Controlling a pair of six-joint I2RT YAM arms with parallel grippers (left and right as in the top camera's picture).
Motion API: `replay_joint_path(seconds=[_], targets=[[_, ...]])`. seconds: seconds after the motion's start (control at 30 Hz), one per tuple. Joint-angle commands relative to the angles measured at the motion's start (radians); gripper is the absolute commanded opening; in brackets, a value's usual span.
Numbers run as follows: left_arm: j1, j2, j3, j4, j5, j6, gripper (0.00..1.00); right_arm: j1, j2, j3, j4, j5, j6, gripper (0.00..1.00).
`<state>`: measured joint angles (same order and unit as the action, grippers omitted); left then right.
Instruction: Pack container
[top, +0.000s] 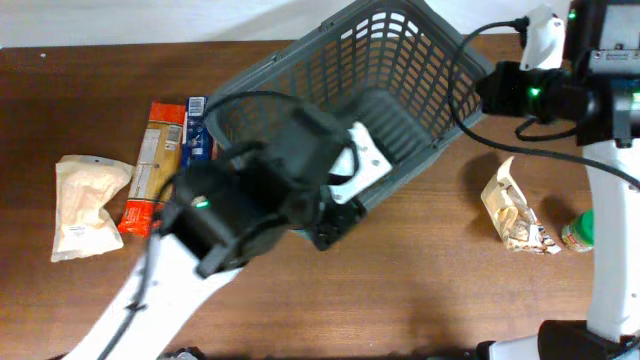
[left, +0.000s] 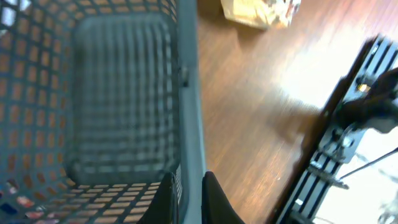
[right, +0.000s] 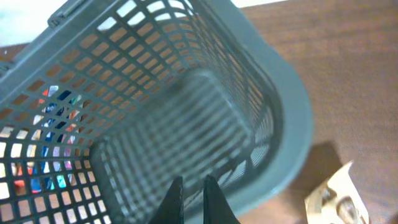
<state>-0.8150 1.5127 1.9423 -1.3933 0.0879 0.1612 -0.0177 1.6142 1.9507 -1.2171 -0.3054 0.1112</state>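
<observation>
Dark grey lattice plastic basket (top: 420, 60): we log its rim running straight ahead, below the shut left pincer (left: 189, 200); right pincer (right: 193, 200), above the basket's inside: we cannot tell its state.

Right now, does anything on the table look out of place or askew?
The container sits askew, turned diagonally to the edges of the table, and it looks empty. The left gripper is shut above its near rim. A crumpled bag lies outside the container, to its right. Nothing looks spilled.

I can read nothing: the print on the orange-and-tan flat packet (top: 150, 165) and the blue packet (top: 197, 130) is too blurred.
</observation>
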Motion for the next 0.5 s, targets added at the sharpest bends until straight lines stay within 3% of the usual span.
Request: replay_joint_path(seconds=[0.0, 0.47], targets=[[-0.041, 0.013, 0.009, -0.022, -0.062, 0.043, 0.01, 0.016, 0.040, 0.019, 0.027, 0.002, -0.026, 0.04], [-0.051, 0.108, -0.024, -0.107, -0.059, 0.073, 0.02, 0.019, 0.159, 0.018, 0.040, 0.002, 0.001, 0.04]])
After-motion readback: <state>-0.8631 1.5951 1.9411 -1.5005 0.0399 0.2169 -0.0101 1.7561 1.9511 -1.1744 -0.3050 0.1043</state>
